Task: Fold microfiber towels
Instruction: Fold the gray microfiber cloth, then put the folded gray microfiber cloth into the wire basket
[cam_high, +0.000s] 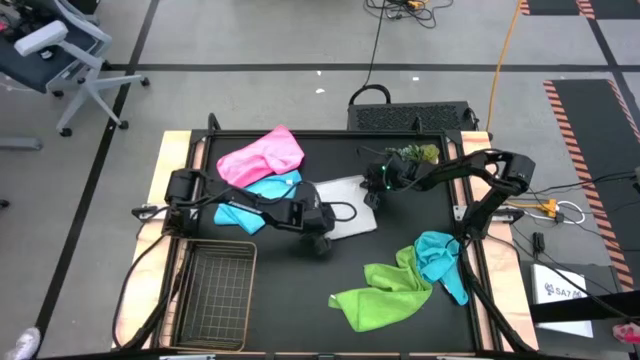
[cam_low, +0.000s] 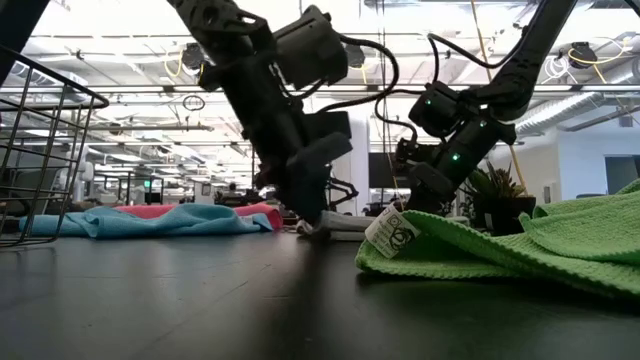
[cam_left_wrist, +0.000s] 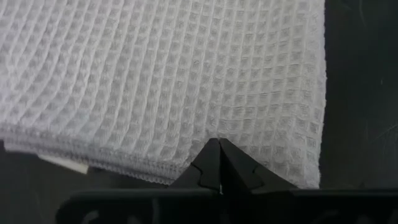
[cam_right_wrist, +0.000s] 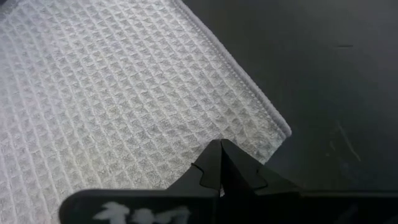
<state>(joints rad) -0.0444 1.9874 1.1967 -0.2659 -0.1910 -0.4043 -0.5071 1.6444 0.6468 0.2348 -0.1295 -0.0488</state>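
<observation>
The pale grey-white waffle-weave microfiber towel (cam_high: 347, 205) lies mid-bench, left gripper (cam_left_wrist: 219, 163) and right gripper (cam_right_wrist: 220, 160) each with fingers shut and empty near one of its edges. It is still unfolded; pink (cam_high: 262, 155), light blue (cam_high: 262, 192), lime green (cam_high: 380, 292) and teal (cam_high: 440, 258) towels lie crumpled.

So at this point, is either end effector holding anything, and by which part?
Neither holds anything: the left end effector is shut over the pale grey-white towel near a corner, the right end effector shut just inside another corner.
</observation>
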